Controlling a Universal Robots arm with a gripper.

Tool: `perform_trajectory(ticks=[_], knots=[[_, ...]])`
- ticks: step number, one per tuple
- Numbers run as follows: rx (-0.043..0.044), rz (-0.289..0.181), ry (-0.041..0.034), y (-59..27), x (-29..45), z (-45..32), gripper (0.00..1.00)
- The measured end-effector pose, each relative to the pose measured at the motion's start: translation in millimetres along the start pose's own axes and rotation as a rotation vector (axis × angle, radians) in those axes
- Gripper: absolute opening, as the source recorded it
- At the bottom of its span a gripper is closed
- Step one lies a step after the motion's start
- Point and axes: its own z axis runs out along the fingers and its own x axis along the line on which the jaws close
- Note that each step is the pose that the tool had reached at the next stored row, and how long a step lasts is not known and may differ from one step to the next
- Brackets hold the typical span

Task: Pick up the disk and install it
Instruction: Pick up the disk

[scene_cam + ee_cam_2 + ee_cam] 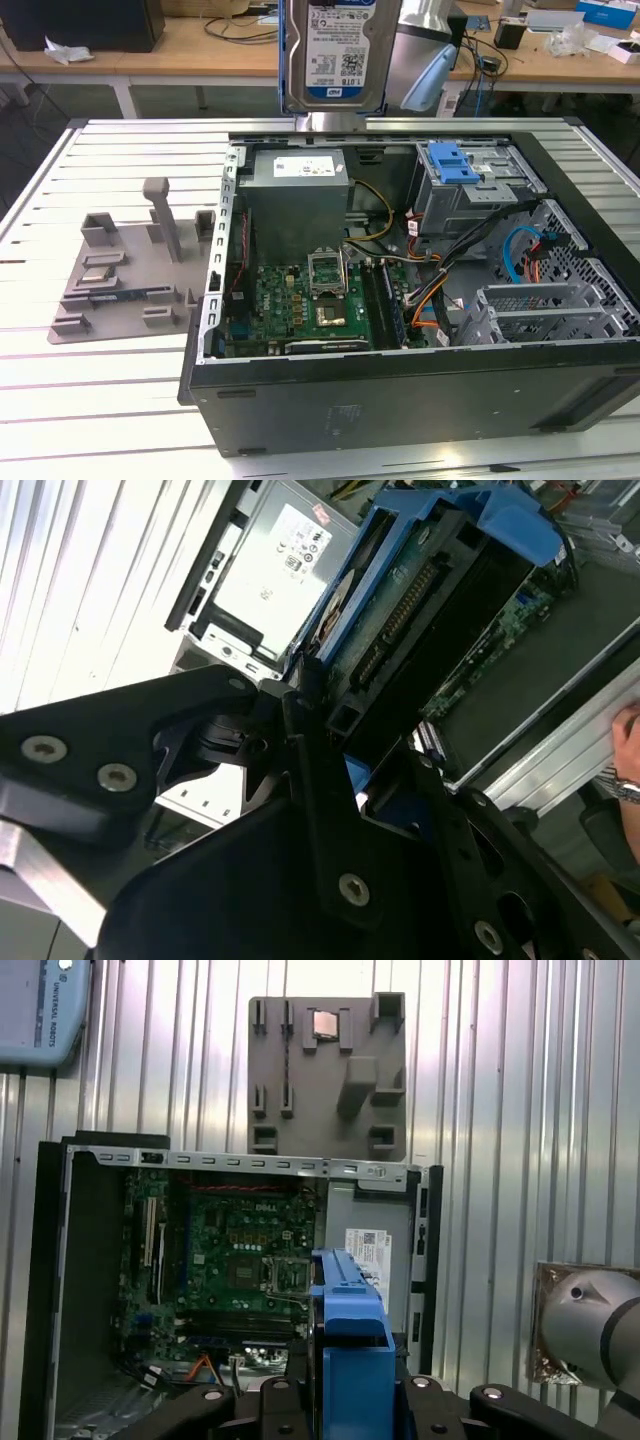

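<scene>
The exterior view looked across the table (pixel 100 400) from 1 edge. Both wrist views looked down from above. All 3 saw the open computer case (pixel 400 400).

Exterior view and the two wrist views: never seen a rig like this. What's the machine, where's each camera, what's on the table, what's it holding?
The machine is a single robot arm with a grasping hand at its end. The exterior view comes from a camera off the arm, looking across the white slatted metal table. Both wrist views come from cameras riding on the arm, so the black parts of the hand sit in their foreground.

On the table, an open black-and-grey computer case lies on its side with its green motherboard exposed. Beside it, on the exterior view's left, is a grey plastic fixture plate.

The hand is shut on the disk, a flat silver-grey hard drive with a blue-and-white label and blue plastic side rails. The disk is held in the air over the open case and is not yet installed.
</scene>
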Motion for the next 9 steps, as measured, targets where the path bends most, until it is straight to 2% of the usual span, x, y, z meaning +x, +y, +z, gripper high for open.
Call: perform_trajectory(ticks=[4, 9], knots=[[-0.0001, 0.000, 0.0001, -0.6, 13.2, 1.1, 0.37], [0.0000, 0.000, 0.0000, -1.3, 22.0, 2.5, 0.37]])
